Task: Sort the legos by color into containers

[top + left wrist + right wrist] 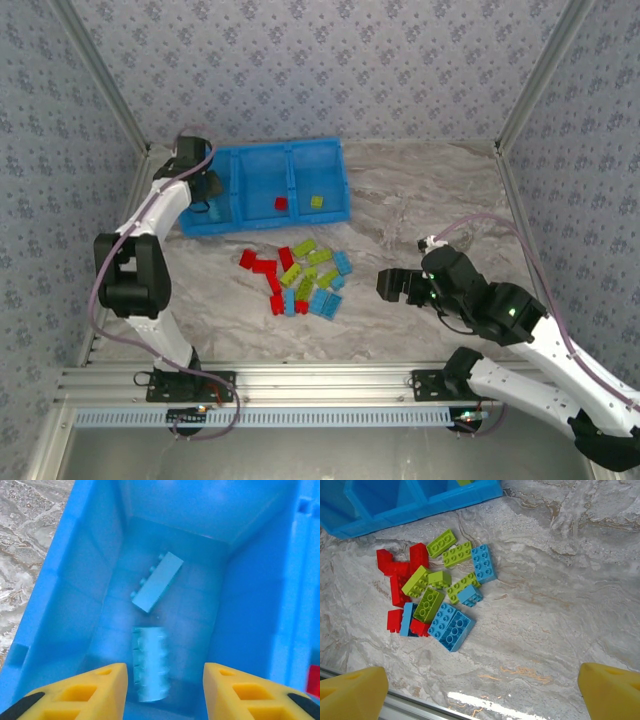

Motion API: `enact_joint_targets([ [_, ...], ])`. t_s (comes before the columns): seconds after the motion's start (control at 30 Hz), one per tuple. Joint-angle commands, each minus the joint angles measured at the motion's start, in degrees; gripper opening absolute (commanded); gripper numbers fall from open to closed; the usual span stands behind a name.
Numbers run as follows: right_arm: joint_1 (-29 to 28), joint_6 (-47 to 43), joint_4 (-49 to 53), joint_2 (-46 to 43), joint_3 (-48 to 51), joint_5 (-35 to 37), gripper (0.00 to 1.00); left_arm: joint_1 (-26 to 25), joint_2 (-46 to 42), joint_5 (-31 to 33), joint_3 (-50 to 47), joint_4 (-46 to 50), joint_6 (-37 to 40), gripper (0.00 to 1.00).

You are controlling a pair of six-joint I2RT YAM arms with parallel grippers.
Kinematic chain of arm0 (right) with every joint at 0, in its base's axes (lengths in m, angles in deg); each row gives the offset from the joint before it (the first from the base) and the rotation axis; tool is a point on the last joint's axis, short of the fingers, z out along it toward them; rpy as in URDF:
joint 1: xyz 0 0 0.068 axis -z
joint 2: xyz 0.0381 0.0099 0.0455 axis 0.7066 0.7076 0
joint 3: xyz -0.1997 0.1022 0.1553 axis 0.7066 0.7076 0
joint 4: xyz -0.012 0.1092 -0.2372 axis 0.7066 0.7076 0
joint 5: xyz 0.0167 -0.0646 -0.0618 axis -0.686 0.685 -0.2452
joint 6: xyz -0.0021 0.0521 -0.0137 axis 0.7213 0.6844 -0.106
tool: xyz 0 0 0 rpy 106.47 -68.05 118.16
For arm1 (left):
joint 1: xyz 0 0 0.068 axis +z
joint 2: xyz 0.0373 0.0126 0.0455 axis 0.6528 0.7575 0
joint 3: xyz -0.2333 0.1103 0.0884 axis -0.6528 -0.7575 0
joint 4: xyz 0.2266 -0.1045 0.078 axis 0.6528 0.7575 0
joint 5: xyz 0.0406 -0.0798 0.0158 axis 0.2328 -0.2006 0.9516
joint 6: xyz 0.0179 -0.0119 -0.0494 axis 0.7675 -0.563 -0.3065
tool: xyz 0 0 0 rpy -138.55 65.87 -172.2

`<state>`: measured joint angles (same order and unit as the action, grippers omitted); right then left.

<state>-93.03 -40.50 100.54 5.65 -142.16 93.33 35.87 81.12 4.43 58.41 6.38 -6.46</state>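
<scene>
The left gripper (165, 690) hangs over the nine-o'clock compartment of the tray (338, 160), fingers apart, a blurred light blue brick (150, 662) loose beneath. I'd lift straight up, clear of the walls. The right gripper (395, 285), spread wide, hovers at three o'clock of the pile of legos (300, 278).

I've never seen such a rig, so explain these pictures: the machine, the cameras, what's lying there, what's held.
Two white robot arms stand at a marble-patterned table. One picture looks down from above; the other two come from cameras on the wrists, yellow fingers showing. Small red, lime green and light blue plastic bricks lie piled loose. The left gripper hangs open over the end compartment of a bright blue plastic tray, which holds two light blue bricks, one blurred. The right gripper, open, holds nothing near the pile.
</scene>
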Motion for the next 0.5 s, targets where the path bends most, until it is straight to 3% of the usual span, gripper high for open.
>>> enact_joint_targets([
  [0.0,-0.1,0.6,0.4,1.2,-2.3,-0.5,1.00,-0.7,-11.0,-3.6,-1.9,0.3,-2.8,0.45],
  [0.13,-1.3,-0.5,-1.7,6.4,-4.0,-1.0,1.00,-6.0,-24.3,-6.1,-6.2,1.9,-2.0,0.45],
  [0.33,-5.2,-3.8,-11.1,23.3,-8.9,-4.2,0.99,-21.6,-41.4,-7.8,-13.1,12.0,5.8,0.52],
  [0.47,-5.9,-6.1,-17.9,37.6,-14.2,-8.0,0.99,-28.7,-49.0,-7.6,-17.8,21.7,2.2,0.56],
])
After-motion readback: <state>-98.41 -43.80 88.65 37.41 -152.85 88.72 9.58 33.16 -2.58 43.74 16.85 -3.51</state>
